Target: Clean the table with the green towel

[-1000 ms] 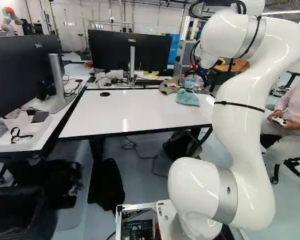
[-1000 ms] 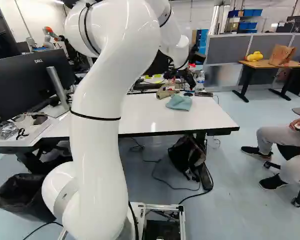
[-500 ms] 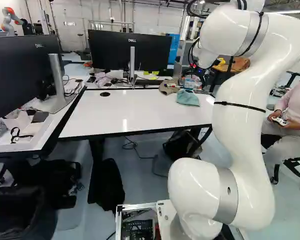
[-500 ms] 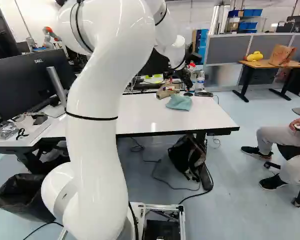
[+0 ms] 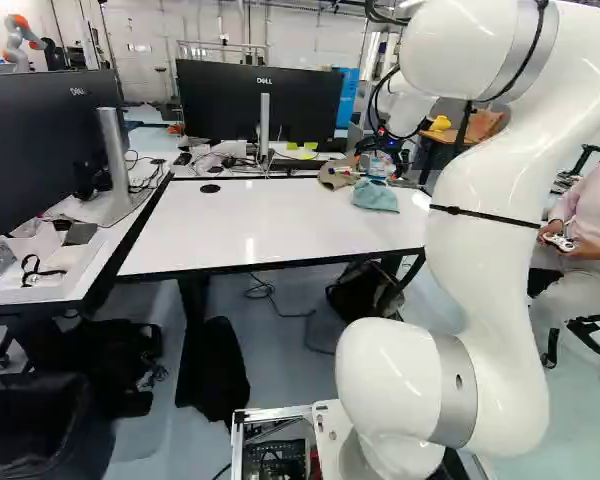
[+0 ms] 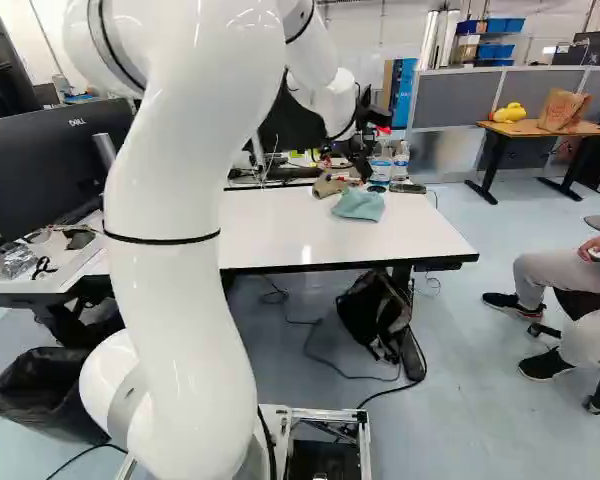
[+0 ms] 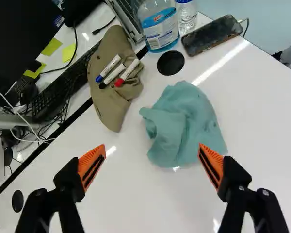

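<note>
Right base view: the worktop (image 6: 320,225) runs across ahead of the arm, its near edge and right end visible; the arm covers part of its left side. The green towel (image 7: 186,128) lies crumpled towards the far right of it, well in from the near edge, a stretch of white surface between. The claw (image 6: 360,158) stands wide open, holding nothing; in the wrist view one fingertip overlaps the towel's margin, and contact cannot be told. Just left of the towel is a brown cap (image 7: 120,104) with three markers (image 7: 112,74) on it. Beyond, near the edge, are a blue-liquid bottle (image 7: 159,30), a clear bottle (image 7: 186,18), its top cut off in the wrist view, and a phone (image 7: 212,35). The towel's folds hide whatever lies beneath.
</note>
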